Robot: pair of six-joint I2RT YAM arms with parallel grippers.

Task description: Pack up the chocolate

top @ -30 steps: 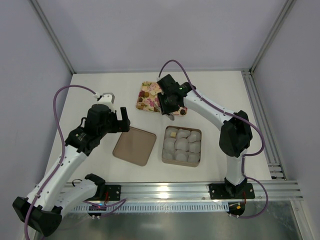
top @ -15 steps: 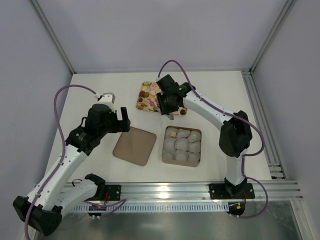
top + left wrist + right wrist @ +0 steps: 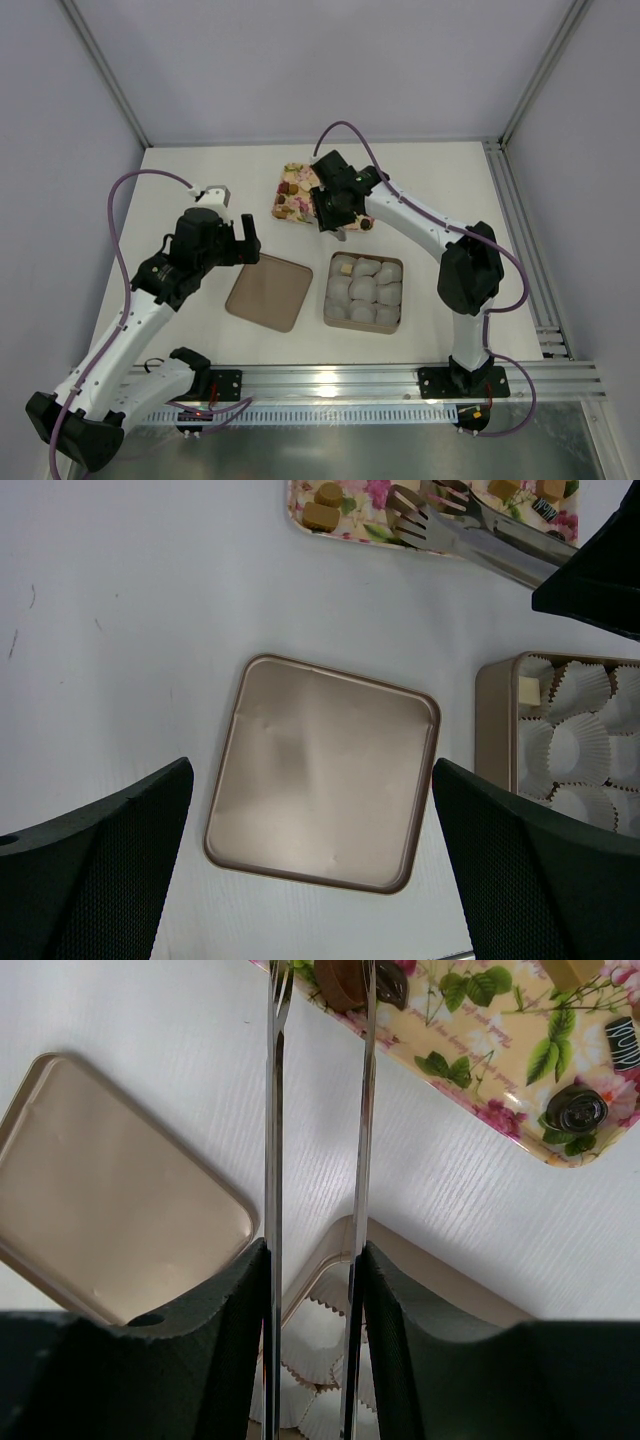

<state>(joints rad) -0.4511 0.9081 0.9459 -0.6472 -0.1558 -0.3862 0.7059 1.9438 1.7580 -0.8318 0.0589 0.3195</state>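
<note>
Several chocolates lie on the floral tray (image 3: 289,189), dark brown and golden-tan. My right gripper (image 3: 338,214) is shut on metal tongs (image 3: 272,1110). The tong tips stand either side of a brown chocolate (image 3: 338,984) at the tray's (image 3: 480,1020) edge; whether they touch it I cannot tell. A dark round chocolate (image 3: 575,1110) lies near the tray's corner. One golden piece (image 3: 345,268) sits in a paper cup in the gold box (image 3: 327,296). My left gripper (image 3: 245,240) is open and empty above the box lid (image 3: 320,710).
The lid (image 3: 268,291) lies flat to the left of the box. The box (image 3: 492,720) holds several white paper cups (image 3: 580,755). The tongs (image 3: 480,540) reach over the tray (image 3: 350,525). Metal frame posts stand at the table's back corners.
My right gripper and the tongs have shifted slightly left. The left arm has not moved.
</note>
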